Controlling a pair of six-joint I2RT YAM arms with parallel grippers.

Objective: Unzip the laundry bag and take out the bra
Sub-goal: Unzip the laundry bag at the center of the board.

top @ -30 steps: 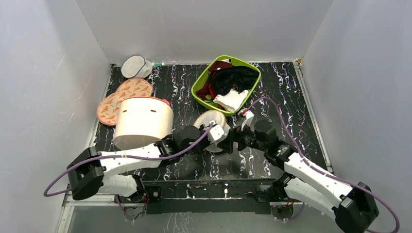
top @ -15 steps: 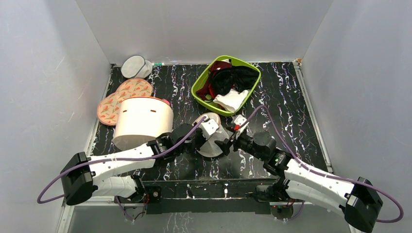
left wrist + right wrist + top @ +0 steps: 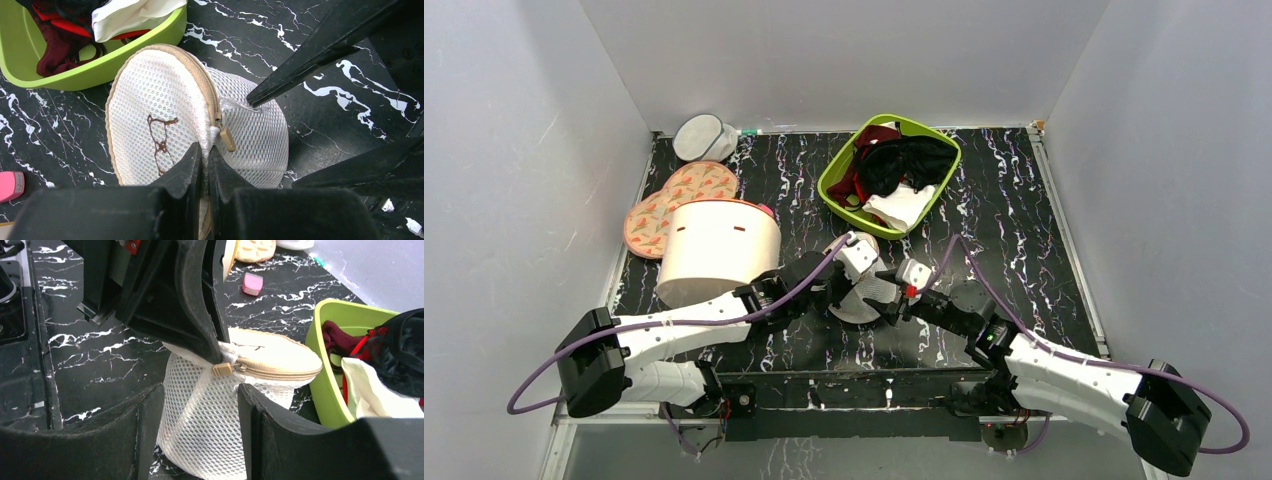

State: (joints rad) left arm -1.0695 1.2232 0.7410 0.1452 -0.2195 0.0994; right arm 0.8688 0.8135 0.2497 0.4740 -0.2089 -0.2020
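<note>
A: Where is the laundry bag [image 3: 165, 115] sitting?

B: On the bench [image 3: 340, 112], just beside the green basket [image 3: 125, 55]. The left gripper [image 3: 205, 152] is pinching its rim, jaws tight. The right gripper [image 3: 199, 390] is straddling it, jaws half wide, gripping nothing.

A: Advice?

B: I'd be nipping only the tan zip pull [image 3: 221, 369], not the mesh. The bra isn't showing, and no writing is either.

Lab robot cell: plain grey panel walls [image 3: 844, 60] box in a black marbled table [image 3: 1014, 190]; left arm [image 3: 689, 322], right arm [image 3: 1074, 368] bolted at near edge
</note>
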